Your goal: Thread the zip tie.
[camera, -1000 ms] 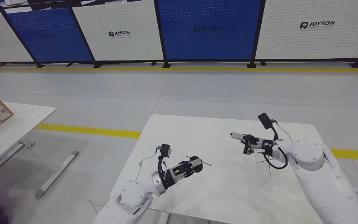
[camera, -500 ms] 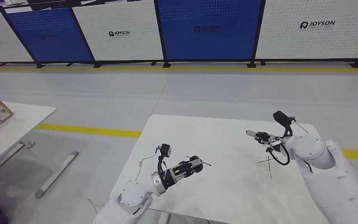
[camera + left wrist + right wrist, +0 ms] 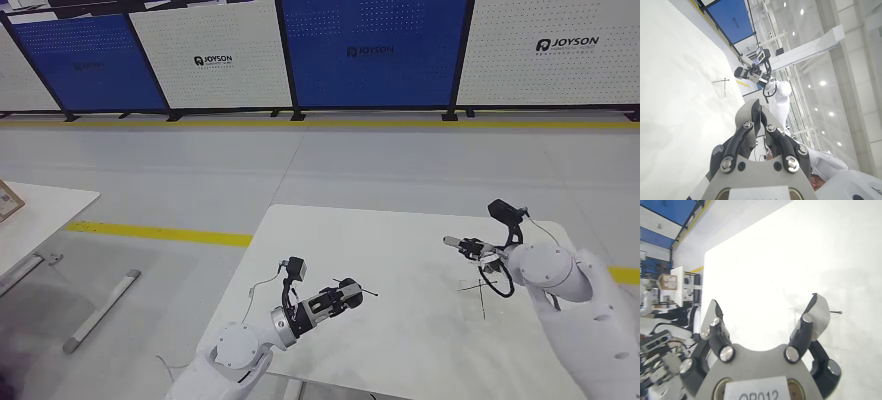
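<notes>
Jaws of left gripper (image 3: pixel 758 106) pressed nearly together, ribbed black pads pinching a thin black zip tie (image 3: pixel 759 109); small square head sat just at the pad tips. From above, a short hair-thin length of that tie (image 3: pixel 371 292) poked out past the gripper (image 3: pixel 350 291), held above the near left part of the table (image 3: pixel 400 240). Finger shells smooth pale grey, rounded at the tips; linkages glossy black with bright metal pins.

Right gripper (image 3: pixel 764 298) stood wide open, nothing between the fingers, dark textured pads facing inward on light wedge-shaped shells. Seen from above it (image 3: pixel 455 242) hung over the far right part of the table, apart from the left gripper.

Loose ties (image 3: pixel 481 288) lay flat on the white matte tabletop (image 3: pixel 677 66) near the right arm: two slim black strips crossed at roughly a right angle (image 3: pixel 724 83). One tip with its little head showed past the right gripper's finger (image 3: pixel 836 312). Faint clear rectangular film (image 3: pixel 719 91) lay under or just beside the crossing; which, could not tell
</notes>
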